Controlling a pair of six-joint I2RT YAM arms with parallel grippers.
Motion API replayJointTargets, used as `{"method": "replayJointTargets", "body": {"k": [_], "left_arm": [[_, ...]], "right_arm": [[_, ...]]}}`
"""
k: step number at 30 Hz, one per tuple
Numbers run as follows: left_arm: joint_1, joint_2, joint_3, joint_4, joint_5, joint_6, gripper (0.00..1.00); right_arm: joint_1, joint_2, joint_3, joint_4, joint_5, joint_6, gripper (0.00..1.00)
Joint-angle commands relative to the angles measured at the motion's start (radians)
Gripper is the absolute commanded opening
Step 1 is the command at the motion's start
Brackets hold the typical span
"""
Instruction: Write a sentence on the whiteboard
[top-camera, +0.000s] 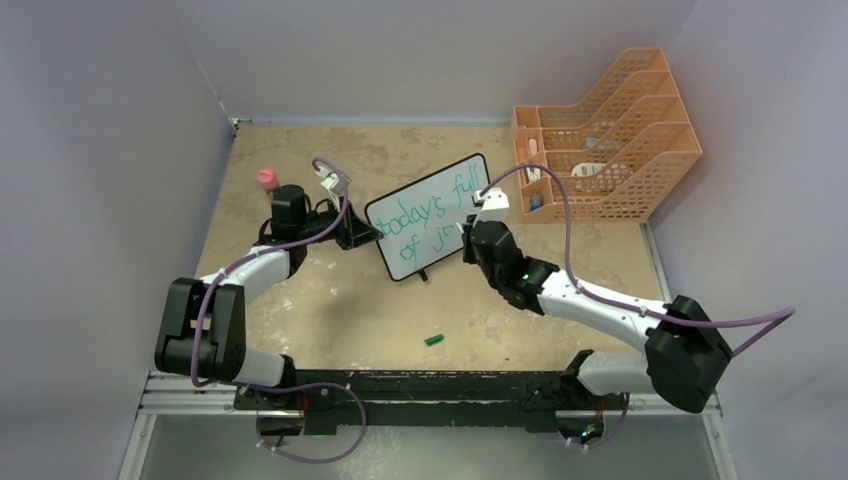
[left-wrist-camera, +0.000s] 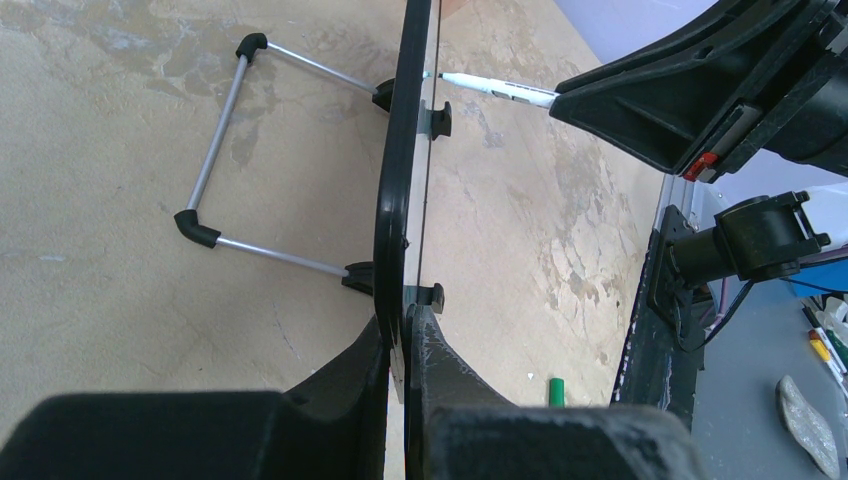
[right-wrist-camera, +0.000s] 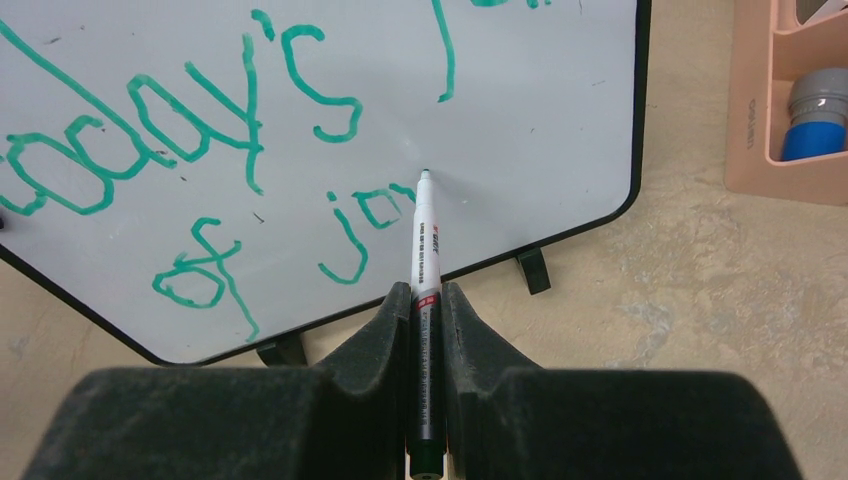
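Mottled tan tabletop (top-camera: 330, 300), grey walls around: the whiteboard (top-camera: 430, 215) stands mid-table on two short feet, leaning back on a wire stand (left-wrist-camera: 230, 150). Its long axis runs from near-left to far-right, written face toward the arm bases. The left gripper (left-wrist-camera: 406, 330) pinches the board's left edge. The right gripper (right-wrist-camera: 427, 300) clamps a marker (right-wrist-camera: 423, 235), tip just off the board beside green "of jo". A green cap (top-camera: 434, 340) lies in front.

The whiteboard (right-wrist-camera: 540, 120) overruns the right wrist view's top and left edges, clipping its upper writing. Contents of the orange rack (top-camera: 660, 190) are too small to tell.
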Motion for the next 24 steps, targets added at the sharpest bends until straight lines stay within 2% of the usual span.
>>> {"method": "replayJointTargets", "body": {"k": [1, 24], "left_arm": [[-0.004, -0.026, 0.034, 0.015, 0.007, 0.027, 0.0], [-0.004, -0.024, 0.034, 0.015, 0.008, 0.025, 0.0]], "right_arm": [[-0.005, 0.001, 0.052, 0.051, 0.024, -0.02, 0.0], [-0.01, 0.01, 0.024, 0.02, -0.023, 0.007, 0.0]]}}
